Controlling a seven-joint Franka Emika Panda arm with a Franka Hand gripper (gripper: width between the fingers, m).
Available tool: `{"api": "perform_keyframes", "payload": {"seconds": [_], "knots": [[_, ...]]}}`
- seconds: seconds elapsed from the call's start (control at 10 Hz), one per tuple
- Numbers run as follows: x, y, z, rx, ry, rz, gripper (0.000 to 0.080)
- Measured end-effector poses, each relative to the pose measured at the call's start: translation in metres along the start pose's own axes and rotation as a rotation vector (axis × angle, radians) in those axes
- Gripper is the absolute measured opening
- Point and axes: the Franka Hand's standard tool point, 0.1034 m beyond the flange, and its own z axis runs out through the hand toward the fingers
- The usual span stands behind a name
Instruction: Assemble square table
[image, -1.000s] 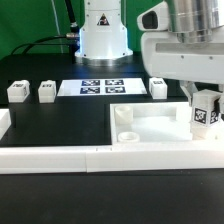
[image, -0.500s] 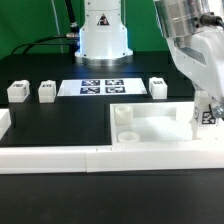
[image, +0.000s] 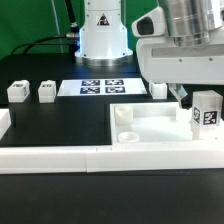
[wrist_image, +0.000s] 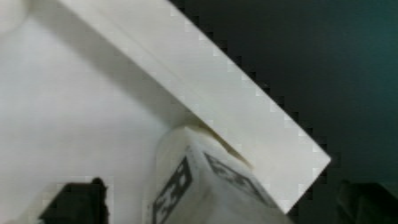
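In the exterior view, the slab (image: 150, 128) is seen on the desk (image: 60, 125) toward the view's right, behind a long bar (image: 60, 158). Two round sockets (image: 124, 116) are shown at its left end. A tagged corner leg (image: 206, 112) stands upright inside the rim at its right end, and the tool (image: 196, 98) hangs just over it. Farther back, the marker board (image: 100, 87) lies between a first leg (image: 16, 91) and a second leg (image: 46, 91) on one side and a third leg (image: 157, 88), partly hidden by the arm, on the other; these are shown in this view alone.

In the wrist view, the corner leg is seen close up between two dark fingertips (wrist_image: 80, 200). The tool is spread wide, with white slab visible on either side of the leg. The slab's rim is seen running diagonally against the dark desk.
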Motion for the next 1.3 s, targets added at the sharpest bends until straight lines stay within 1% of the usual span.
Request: {"api": "perform_keyframes", "payload": {"seconds": [0.1, 0.2, 0.3, 0.4, 0.5, 0.7, 0.9, 1.1, 1.2, 1.3], "knots": [[0.0010, 0.0009, -0.0003, -0.002, 0.002, -0.092, 0.0649], [0.0014, 0.0017, 0.0000, -0.015, 0.008, -0.202, 0.0649], [0.0019, 0.0034, 0.0007, -0.051, 0.020, -0.394, 0.0649], [0.0035, 0.0037, 0.0002, -0.078, 0.033, -0.559, 0.0649], [0.0053, 0.0028, -0.0004, -0.086, 0.045, -0.641, 0.0649], [0.0054, 0.0029, -0.0005, -0.085, 0.046, -0.608, 0.0634], [0.0053, 0.0027, -0.0004, -0.081, 0.049, -0.518, 0.0285], [0.0053, 0.0028, -0.0004, -0.077, 0.054, -0.388, 0.0290], [0.0053, 0.0021, -0.0010, -0.070, 0.058, -0.244, 0.0290], [0.0062, 0.0015, -0.0033, -0.062, 0.064, 0.000, 0.0290]]}}
